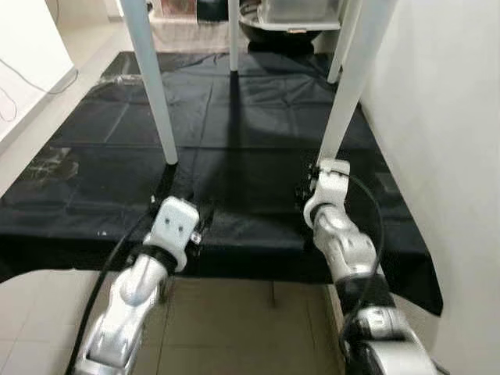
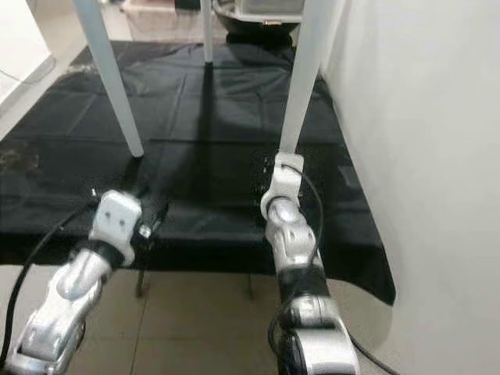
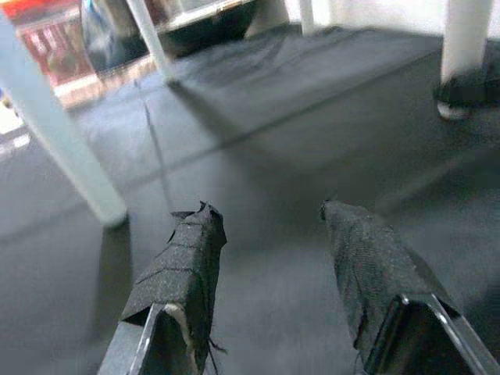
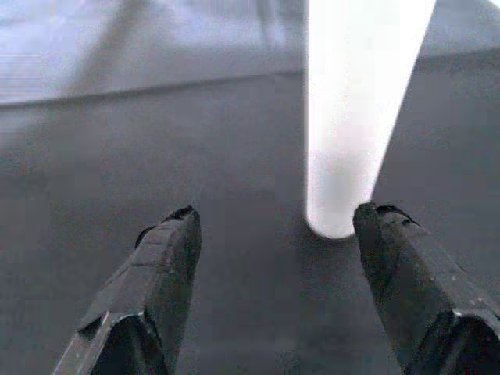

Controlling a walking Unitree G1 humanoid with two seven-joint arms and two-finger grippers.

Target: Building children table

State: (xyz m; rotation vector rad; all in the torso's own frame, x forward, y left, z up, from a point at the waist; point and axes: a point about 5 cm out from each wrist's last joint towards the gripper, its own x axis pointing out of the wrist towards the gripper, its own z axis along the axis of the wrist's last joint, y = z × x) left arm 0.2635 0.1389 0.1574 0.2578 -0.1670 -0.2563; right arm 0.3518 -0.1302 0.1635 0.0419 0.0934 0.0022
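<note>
Left eye view: black sheet (image 1: 234, 148) spread over a work table (image 1: 234, 328), creased in squares, near edge just ahead of both arms. White table legs standing upright on the sheet: near left leg (image 1: 156, 86), near right leg (image 1: 348, 86), far centre leg (image 1: 233, 35), and a fourth leg (image 1: 337, 58) at far right. Table top out of frame above. Dark bowl-shaped item (image 1: 269, 35) with a clear box (image 1: 301, 12) above it at the far end, partly cut off; nature not determinable. White wall (image 1: 445, 156) close along the right side of the sheet; white panel (image 1: 27, 62) at the left with a thin cable running down it. Left gripper (image 3: 269, 226) low over the near edge of the sheet, short of the near left leg; fingers (image 3: 187, 258) wide apart, nothing between them, wrapped in black cloth tape. In the left wrist view, near left leg foot (image 3: 105, 211) ahead and to one side, well clear of the fingers; another leg foot (image 3: 461, 47) farther off. Right gripper (image 4: 273, 215) low at the foot of the near right leg (image 4: 351, 117); fingers (image 4: 168, 250) spread wide. In the right wrist view, leg foot resting on the sheet (image 4: 156, 156) just inside one fingertip, very near it; contact not determinable. Other finger well apart from the leg. Leg not clamped. Right wrist (image 1: 332, 183) directly before the leg base in the eye views, cable looping back along the forearm.
</note>
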